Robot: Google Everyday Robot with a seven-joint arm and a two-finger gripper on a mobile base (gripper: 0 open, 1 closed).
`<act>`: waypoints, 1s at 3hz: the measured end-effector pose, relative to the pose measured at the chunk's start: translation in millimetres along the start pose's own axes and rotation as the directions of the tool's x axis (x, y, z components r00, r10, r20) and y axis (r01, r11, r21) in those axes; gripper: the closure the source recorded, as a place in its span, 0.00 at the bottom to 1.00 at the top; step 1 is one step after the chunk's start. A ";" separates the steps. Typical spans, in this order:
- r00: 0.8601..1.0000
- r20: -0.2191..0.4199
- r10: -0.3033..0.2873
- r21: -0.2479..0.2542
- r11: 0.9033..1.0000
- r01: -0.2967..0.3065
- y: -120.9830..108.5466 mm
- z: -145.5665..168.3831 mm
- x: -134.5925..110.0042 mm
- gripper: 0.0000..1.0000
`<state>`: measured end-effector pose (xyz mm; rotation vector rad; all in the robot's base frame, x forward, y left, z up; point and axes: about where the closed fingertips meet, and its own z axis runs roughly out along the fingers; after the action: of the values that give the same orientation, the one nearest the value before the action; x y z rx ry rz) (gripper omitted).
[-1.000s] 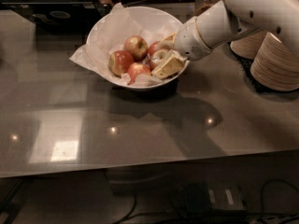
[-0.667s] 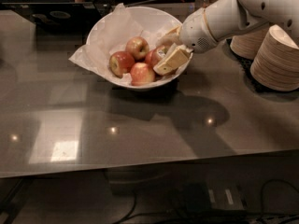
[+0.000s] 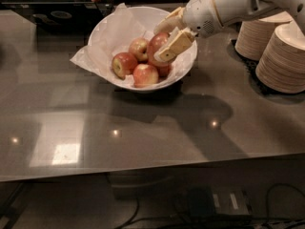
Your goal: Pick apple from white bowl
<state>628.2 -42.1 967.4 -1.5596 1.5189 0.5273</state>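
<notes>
Since the earlier frames the gripper (image 3: 161,44) has risen from low among the fruit at the right side of the white bowl (image 3: 157,84) to a spot higher up and closer to the bowl's middle, and the apple (image 3: 155,46) has come up with it. The gripper now hangs over the inside of the bowl, and the white arm (image 3: 224,6) reaches in from the upper right. Its two tan fingers (image 3: 174,43) pinch the apple, one along the upper side and one along the lower right. The apple is dull dark red and sits between the fingers, raised above the rest of the fruit but still within the bowl's outline. Whether it still touches the fruit beneath cannot be told.

Four other apples lie to the left of and below the gripper: one (image 3: 138,47) just beside the held apple, one (image 3: 124,64) further left, one at the lower left in front, and one (image 3: 145,75) partly hidden right underneath. Crinkled white paper (image 3: 112,32) lines the bowl and spills over its rim on the side away from the gripper. Well to the right of the gripper, behind the arm, stand stacks of beige paper plates (image 3: 281,56). The bowl rests on a glossy grey table (image 3: 143,132)
</notes>
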 end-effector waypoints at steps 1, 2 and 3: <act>1.000 0.026 -0.005 0.001 1.000 0.005 -8.6 0.7 -5.2 1.00; 0.999 0.037 -0.020 0.004 1.000 0.020 -18.3 3.3 -11.1 1.00; 0.998 0.042 -0.055 0.018 0.998 0.055 -26.5 -1.3 -24.0 1.00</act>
<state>649.0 -32.5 994.9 -1.5634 1.4408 0.5125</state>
